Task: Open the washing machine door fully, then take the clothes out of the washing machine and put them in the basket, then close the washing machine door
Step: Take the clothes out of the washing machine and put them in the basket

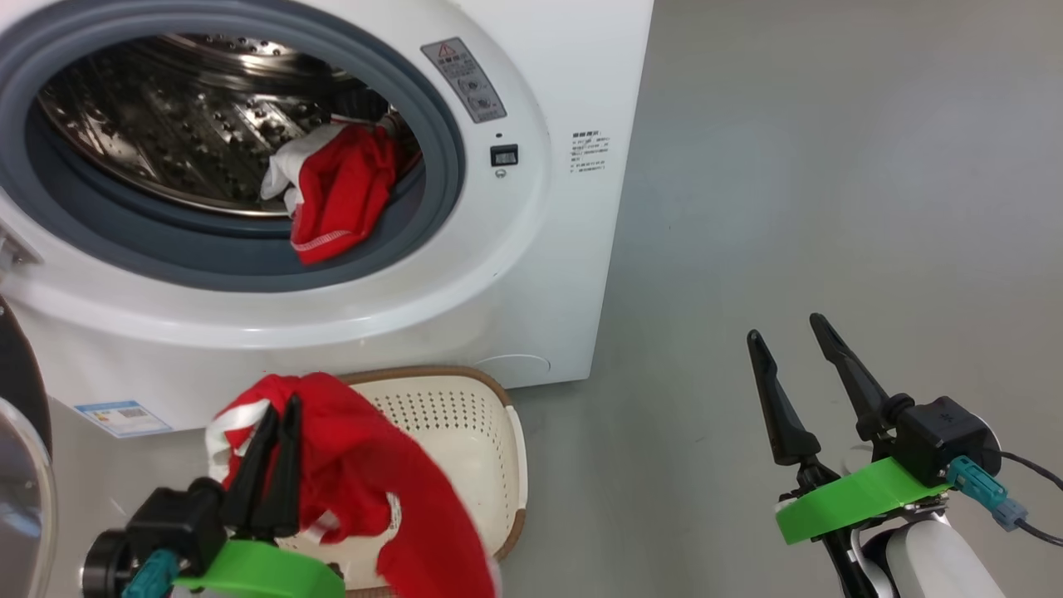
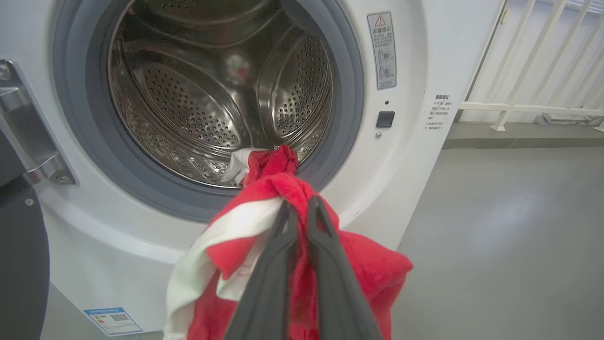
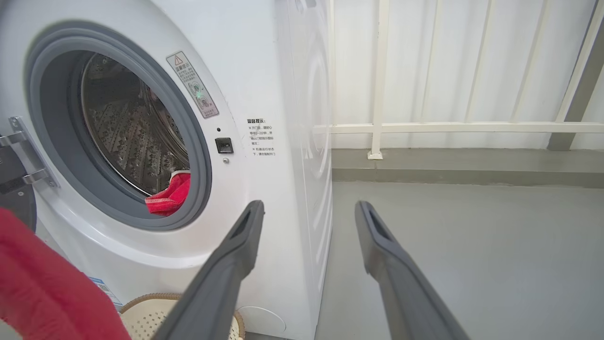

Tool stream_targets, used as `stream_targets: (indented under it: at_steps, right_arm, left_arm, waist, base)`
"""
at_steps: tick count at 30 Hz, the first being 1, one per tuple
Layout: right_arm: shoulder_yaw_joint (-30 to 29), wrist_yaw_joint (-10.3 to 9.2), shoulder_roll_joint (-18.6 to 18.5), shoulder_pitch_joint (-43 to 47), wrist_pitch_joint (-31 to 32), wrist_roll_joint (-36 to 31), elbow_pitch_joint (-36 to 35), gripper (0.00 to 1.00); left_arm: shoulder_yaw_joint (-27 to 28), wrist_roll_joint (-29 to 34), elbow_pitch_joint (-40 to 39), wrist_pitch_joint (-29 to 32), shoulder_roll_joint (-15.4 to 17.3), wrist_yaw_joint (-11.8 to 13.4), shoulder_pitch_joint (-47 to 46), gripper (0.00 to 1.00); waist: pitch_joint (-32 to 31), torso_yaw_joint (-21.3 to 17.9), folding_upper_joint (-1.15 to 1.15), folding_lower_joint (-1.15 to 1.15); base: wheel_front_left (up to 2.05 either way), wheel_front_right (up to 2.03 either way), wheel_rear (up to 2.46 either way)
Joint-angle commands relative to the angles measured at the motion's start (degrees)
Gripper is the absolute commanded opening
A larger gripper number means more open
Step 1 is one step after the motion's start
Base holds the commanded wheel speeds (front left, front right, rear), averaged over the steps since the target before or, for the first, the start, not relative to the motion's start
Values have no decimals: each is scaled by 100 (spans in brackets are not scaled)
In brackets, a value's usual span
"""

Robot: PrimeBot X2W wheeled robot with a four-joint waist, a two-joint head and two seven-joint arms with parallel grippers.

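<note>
Clothes (image 1: 365, 473) of bright red fabric with white trim lie in two places. One piece is pinched in the left gripper (image 1: 281, 409), whose two dark fingers are pressed together on the cloth. The fabric bunches over the fingertips and hangs down past them on the gripper's right. Just beyond and below that gripper stands the basket (image 1: 453, 432), its perforated cream wall and brown rim partly covered by the hanging cloth; whether the two touch cannot be told. Further ahead of the left fingertips, and apart from them, a second garment (image 1: 345, 195) lies at the mouth of the steel drum (image 1: 166, 124), draped over the lower right of the grey gasket (image 1: 208, 262) of the washing machine (image 1: 531, 274). The washing machine door (image 1: 17, 390) stands swung open to the left of the left gripper. Well to its right, the right gripper (image 1: 786, 328) hovers over the grey floor (image 1: 830, 166), off the machine's right front corner, its fingers spread wide apart.
</note>
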Motion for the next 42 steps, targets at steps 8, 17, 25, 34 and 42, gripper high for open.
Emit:
stream_targets:
  at_steps: [8,17,25,34,42]
  right_arm:
    - [149,36,4,-242,-37,-14,-193,100]
    - [138,36,4,-404,-37,-30,-279,100]
    - [144,36,4,-571,-37,-30,-359,100]
    - [152,36,4,-786,-37,-40,-446,100]
    - [179,36,4,-952,-37,-45,-500,100]
  left_arm:
    - [110,-161,1131,-335,-191,-300,-890,0]
    - [68,-115,2605,-500,-380,-643,-1735,0]
    - [50,-107,3781,-527,-574,-878,-2451,0]
    - [180,-183,5097,-534,-784,-1159,-3285,0]
    - [207,-221,6218,-535,-871,-1342,-3736,0]
  waist:
    - [428,-33,0,0]
    - [1029,-67,0,0]
    - [1516,-88,0,0]
    - [2069,-121,0,0]
    - [2379,-169,0,0]
  base:
    - [0,0,0]
    - [0,0,0]
    - [0,0,0]
    - [0,0,0]
    - [0,0,0]
